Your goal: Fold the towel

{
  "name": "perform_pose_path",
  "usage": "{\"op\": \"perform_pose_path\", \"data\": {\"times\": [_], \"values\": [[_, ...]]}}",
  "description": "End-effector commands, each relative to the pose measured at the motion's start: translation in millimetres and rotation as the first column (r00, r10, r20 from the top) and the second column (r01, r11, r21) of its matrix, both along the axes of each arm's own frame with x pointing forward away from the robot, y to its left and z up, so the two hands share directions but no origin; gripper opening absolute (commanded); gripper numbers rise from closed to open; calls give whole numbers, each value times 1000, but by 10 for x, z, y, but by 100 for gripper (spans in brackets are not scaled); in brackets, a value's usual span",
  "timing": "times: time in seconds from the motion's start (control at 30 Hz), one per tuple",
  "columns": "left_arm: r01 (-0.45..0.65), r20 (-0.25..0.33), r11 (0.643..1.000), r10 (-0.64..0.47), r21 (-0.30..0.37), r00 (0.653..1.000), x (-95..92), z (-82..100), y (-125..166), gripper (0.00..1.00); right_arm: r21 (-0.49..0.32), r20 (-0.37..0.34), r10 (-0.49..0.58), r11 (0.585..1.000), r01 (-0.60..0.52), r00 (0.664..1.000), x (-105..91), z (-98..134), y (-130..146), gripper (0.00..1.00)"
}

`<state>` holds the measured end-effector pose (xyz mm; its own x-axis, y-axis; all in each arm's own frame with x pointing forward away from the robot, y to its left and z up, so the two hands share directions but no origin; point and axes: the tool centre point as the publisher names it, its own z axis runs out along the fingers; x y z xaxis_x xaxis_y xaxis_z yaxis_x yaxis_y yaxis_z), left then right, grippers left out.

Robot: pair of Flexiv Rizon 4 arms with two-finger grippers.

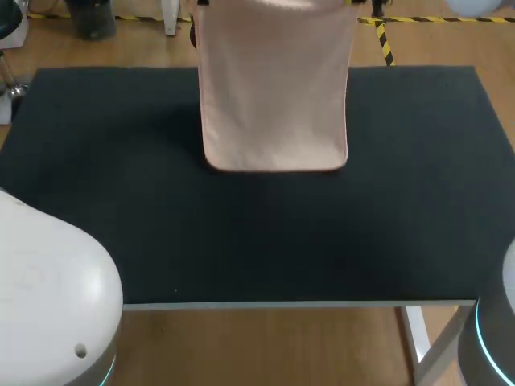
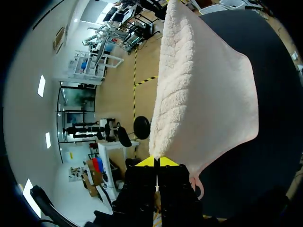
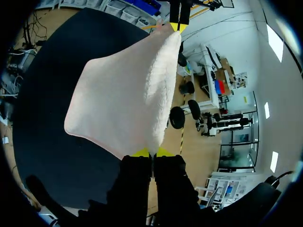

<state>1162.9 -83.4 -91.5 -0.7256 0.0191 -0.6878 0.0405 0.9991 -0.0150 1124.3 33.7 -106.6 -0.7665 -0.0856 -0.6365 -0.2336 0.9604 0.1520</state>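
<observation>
A pale pink towel (image 1: 273, 88) hangs in a single layer over the far part of the black table, its lower edge above the mat. In the left wrist view my left gripper (image 2: 156, 162) is shut on one top corner of the towel (image 2: 203, 90), which stretches away from its yellow tips. My right gripper (image 3: 152, 152) pinches the other top corner of the towel (image 3: 123, 99); my left gripper (image 3: 179, 24) shows at the cloth's far corner in that view. Both grippers sit above the head view's top edge.
The black mat (image 1: 257, 233) covers the whole table, and its near edge (image 1: 265, 305) runs along the front. The white bases of my arms stand at the front left (image 1: 48, 297) and front right (image 1: 491, 330).
</observation>
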Motion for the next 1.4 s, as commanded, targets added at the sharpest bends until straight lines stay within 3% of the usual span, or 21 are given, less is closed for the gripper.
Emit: {"op": "perform_pose_path", "data": {"times": [0.03, 0.2, 0.3, 0.47, 0.63, 0.83, 1.17, 1.4], "values": [[-23, 29, 1000, 23, 4, 999, -237, 388, 72, 0, 4, 45, -15, 1000, 15, 999, -136, 367, -50, 0], [-20, 51, 1000, 20, 1, 999, -264, 511, 78, 0, 19, 91, -10, 1000, 9, 996, -199, 552, -35, 0], [-10, 43, 1000, 9, 12, 999, -338, 488, 52, 0, 11, 90, -5, 1000, 4, 996, -287, 506, -33, 0], [52, -19, 998, -52, -19, 998, -520, 336, -23, 0, -2, 43, -10, 1000, 10, 999, -505, 321, -111, 0], [92, -115, 995, -97, -48, 989, -851, 80, -161, 0, -20, -23, -2, 1000, 1, 1000, -795, 85, -161, 0], [124, -187, 989, -136, -78, 973, -1294, -122, -284, 0, -27, -82, 16, 999, -18, 997, -1183, -109, -146, 0], [148, -199, 984, -164, -95, 966, -1926, -132, -306, 0, -16, -132, 41, 999, -43, 990, -1733, -256, -111, 0], [136, -208, 985, -156, -108, 966, -2173, -214, -273, 0, -5, -141, 55, 998, -57, 988, -2030, -285, -107, 0]]}}
